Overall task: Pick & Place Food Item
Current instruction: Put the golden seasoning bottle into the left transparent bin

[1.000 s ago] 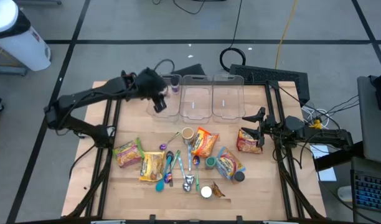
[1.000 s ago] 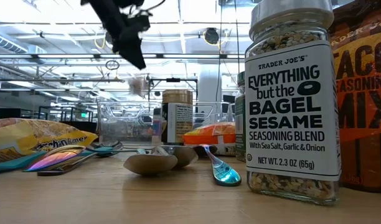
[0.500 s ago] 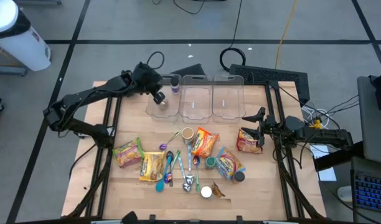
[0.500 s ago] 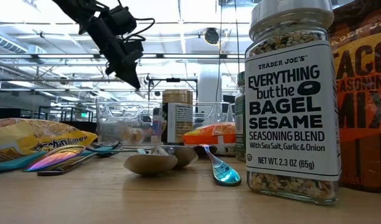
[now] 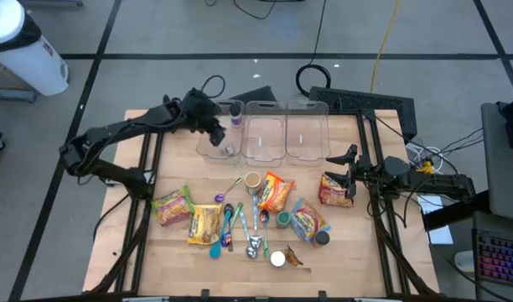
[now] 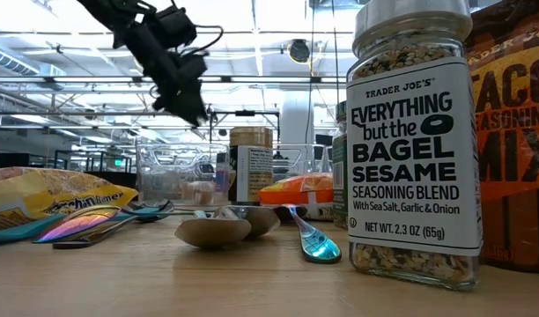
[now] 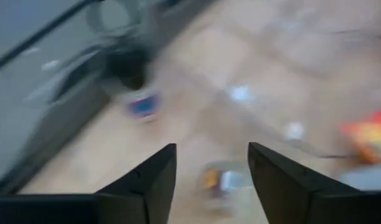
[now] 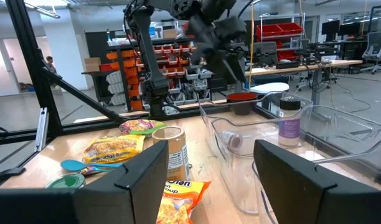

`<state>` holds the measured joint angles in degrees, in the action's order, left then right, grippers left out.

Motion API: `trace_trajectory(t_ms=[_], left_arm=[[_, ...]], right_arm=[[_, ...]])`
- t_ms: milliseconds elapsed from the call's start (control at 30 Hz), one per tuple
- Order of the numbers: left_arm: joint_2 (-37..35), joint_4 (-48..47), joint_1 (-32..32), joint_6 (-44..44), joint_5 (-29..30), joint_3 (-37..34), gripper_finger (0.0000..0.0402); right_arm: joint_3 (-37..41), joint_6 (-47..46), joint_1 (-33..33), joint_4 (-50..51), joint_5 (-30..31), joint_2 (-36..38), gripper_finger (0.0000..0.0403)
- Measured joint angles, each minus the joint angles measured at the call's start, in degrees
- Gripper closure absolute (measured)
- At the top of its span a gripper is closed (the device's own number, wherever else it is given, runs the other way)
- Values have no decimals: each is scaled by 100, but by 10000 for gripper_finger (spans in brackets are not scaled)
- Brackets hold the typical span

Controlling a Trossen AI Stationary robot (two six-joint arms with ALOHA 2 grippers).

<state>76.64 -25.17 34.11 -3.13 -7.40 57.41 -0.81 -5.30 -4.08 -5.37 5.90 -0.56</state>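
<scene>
- Since the earlier frame a small jar (image 5: pixel 226 150) has left the left gripper (image 5: pixel 216 133) and lies in the leftmost bin (image 5: pixel 208 150).
- Left gripper hovers above that bin, fingers spread, empty.
- Right gripper (image 5: pixel 339 164) waits by a noodle pack (image 5: pixel 334 190), fingers apart.

Left tool (image 5: pixel 216 134): we see its fingers apart, raised, arm outstretched.
Right tool (image 5: pixel 347 164): ours hovers still, fingers apart.
</scene>
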Motion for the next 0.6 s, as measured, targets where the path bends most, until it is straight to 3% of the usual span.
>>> trace_trajectory(t_ms=[100, 200, 400, 600], left_arm=[[0, 362, -390, -10, -545, 0, 175], [0, 679, -874, 37, -651, 0, 167], [47, 1528, -1893, 154, -307, 25, 112], [299, 912, -2596, 494, 348, 742, 38]], right_arm=[[0, 0, 0, 0, 1, 0, 170], [0, 0, 0, 0, 1, 0, 170], [0, 0, 0, 0, 1, 0, 170], [0, 0, 0, 0, 1, 2, 170]])
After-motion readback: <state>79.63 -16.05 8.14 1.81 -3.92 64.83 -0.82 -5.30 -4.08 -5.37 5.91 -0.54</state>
